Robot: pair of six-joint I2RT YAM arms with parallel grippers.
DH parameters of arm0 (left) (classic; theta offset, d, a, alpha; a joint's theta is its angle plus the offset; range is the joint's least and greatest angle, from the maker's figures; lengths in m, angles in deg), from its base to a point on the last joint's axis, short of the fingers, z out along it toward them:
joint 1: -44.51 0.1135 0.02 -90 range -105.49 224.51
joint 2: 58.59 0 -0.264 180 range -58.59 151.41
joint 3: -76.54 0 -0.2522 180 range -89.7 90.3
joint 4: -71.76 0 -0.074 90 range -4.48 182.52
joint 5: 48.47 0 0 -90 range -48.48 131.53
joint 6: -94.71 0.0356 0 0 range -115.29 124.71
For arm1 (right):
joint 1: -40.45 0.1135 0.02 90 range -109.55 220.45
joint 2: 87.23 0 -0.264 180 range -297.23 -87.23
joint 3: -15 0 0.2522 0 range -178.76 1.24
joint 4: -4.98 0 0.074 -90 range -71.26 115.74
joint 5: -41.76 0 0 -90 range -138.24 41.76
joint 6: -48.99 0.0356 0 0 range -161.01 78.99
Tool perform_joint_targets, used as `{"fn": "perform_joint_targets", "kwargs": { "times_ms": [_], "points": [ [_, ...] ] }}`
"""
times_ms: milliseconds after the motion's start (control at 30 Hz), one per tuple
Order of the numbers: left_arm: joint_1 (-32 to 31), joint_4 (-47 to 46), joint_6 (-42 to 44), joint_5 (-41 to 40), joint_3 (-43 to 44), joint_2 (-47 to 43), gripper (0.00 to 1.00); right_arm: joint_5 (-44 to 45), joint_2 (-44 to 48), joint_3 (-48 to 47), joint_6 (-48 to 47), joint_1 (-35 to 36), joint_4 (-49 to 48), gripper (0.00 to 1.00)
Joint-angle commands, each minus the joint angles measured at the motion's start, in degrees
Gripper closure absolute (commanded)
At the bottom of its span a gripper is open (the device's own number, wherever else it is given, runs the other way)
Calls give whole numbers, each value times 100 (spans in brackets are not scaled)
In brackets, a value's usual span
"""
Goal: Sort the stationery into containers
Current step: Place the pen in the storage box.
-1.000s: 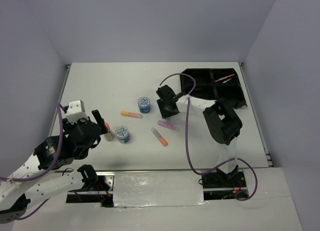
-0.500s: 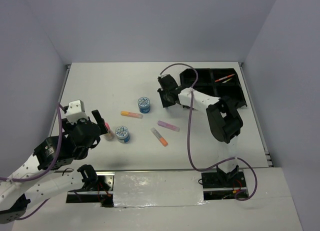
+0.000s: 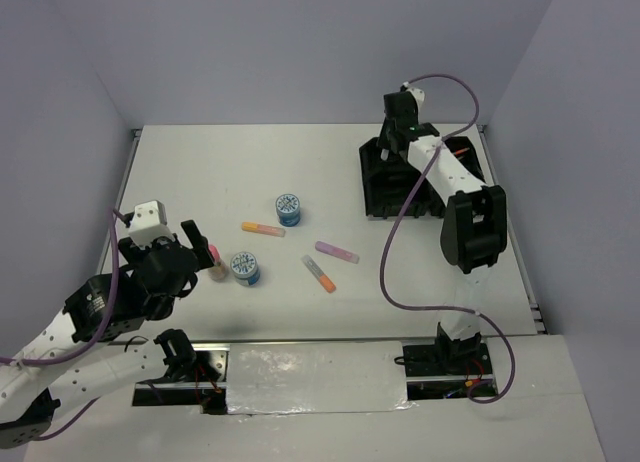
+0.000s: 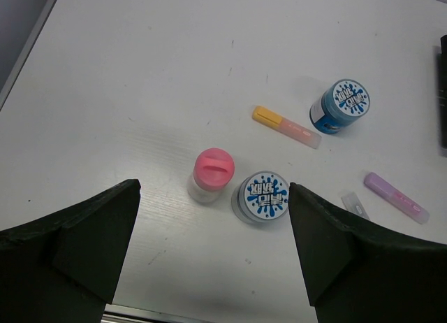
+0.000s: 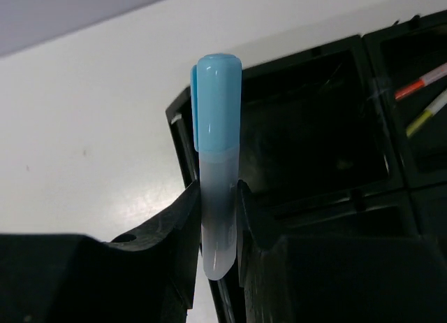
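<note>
Light blue marker (image 5: 216, 162) sits pinched in the right gripper (image 5: 217, 205) over the black tray (image 3: 372, 187) at the white desk's (image 3: 220, 162) far right corner. The left gripper (image 4: 213, 197) gapes wide above the pink-capped bottle (image 4: 211, 173) on the desk's left side. Pale lilac walls (image 3: 300, 52) surround the desk.

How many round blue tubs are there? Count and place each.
2. The near tub stands beside the pink-capped bottle; the far tub stands farther back, by the orange-yellow pen. The tray is partly hidden.
</note>
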Motion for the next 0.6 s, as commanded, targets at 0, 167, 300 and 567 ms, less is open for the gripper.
{"fn": "perform_joint_targets", "kwargs": {
  "times_ms": [0, 167, 300, 567],
  "points": [
    [23, -134, 94, -18, 29, -81, 1, 431, -386, -875, 427, -104, 253, 100],
    [23, -213, 156, 8, 12, -142, 1, 598, -415, -702, 726, -316, 54, 96],
    [32, -205, 147, 8, 12, -142, 1, 625, -441, -516, 981, -439, -105, 94],
    [23, -213, 156, 8, 12, -160, 1, 547, -731, -622, 1140, -527, -123, 80]
  ]
}}
